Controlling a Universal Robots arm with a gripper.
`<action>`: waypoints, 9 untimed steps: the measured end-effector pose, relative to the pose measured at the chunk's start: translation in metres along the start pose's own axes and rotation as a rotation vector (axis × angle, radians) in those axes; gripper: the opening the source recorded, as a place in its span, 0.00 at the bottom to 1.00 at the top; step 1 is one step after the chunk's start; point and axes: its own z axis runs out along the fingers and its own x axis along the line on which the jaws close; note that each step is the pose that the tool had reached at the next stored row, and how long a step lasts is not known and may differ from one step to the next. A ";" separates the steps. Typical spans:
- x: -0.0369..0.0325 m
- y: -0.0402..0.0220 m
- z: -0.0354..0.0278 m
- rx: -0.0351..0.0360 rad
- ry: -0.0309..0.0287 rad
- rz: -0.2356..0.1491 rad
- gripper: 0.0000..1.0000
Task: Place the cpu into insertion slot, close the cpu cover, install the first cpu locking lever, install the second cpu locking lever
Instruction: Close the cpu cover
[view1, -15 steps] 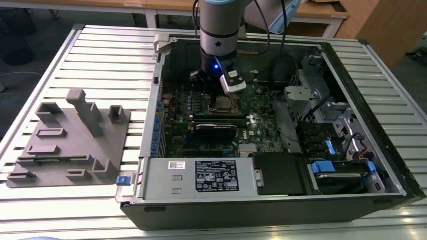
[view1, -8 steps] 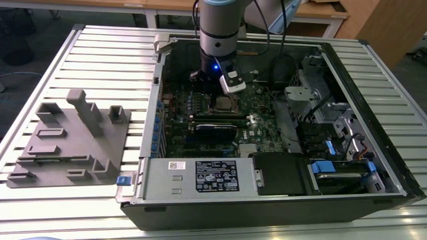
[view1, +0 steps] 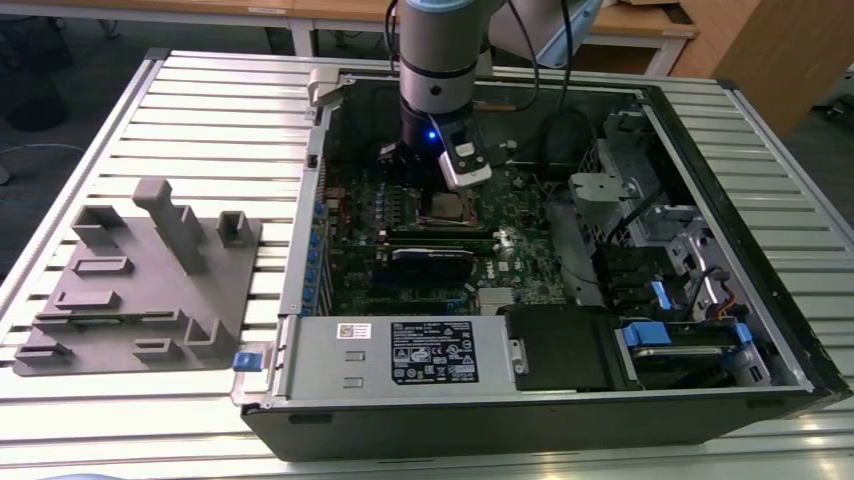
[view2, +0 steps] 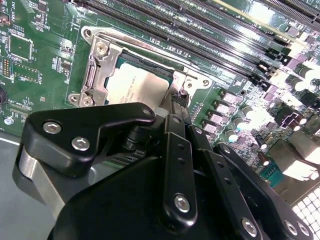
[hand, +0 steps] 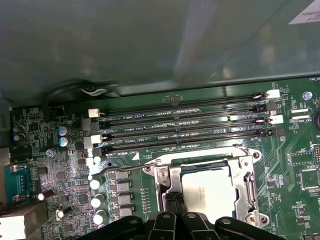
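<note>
Observer: Table (view1: 200, 110) of ribbed metal slats carried the open computer case (view1: 787, 372), which lay on its side. A grey moulded fixture (view1: 134, 290) lay on the slats at the exterior view's left, just beside the case.

Checker: Arm position?

Observer: The robot arm (view1: 438, 60) hung down into the case over the green motherboard (view1: 360, 275). The power supply box (view1: 387, 352) filled the near edge of the case. A long black card (view1: 430, 256) stood on the board between that box and the socket.

Checker: And around the socket?

Observer: Four long memory slots (hand: 185, 131) ran parallel to one side of it. The cpu cover (hand: 246, 175) lay flat, framing the chip through its central opening. The cpu (hand: 207, 192) sat level in the insertion slot (view2: 147, 63), silver-grey top up, with a dark strip of socket showing at one edge.

Checker: Levers?

Observer: One thin wire locking lever (hand: 120, 167) ran along the socket edge nearest the memory slots, its hooked end sticking out past the corner. I could not tell whether it was latched.

Checker: End effector?

Observer: In both wrist views the gripper (hand: 174, 200) had its tips pressed together. It was at the cover's side rail, just beside the chip. I could not tell whether the tips touched the rail, or whether anything thin was pinched between them.
</note>
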 end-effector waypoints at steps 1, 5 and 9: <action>0.0000 0.0000 0.0001 0.0000 0.0000 0.000 0.11; 0.0000 0.0000 0.0004 -0.0001 0.0000 0.000 0.11; 0.0003 0.0000 0.0004 -0.0001 0.0000 0.000 0.11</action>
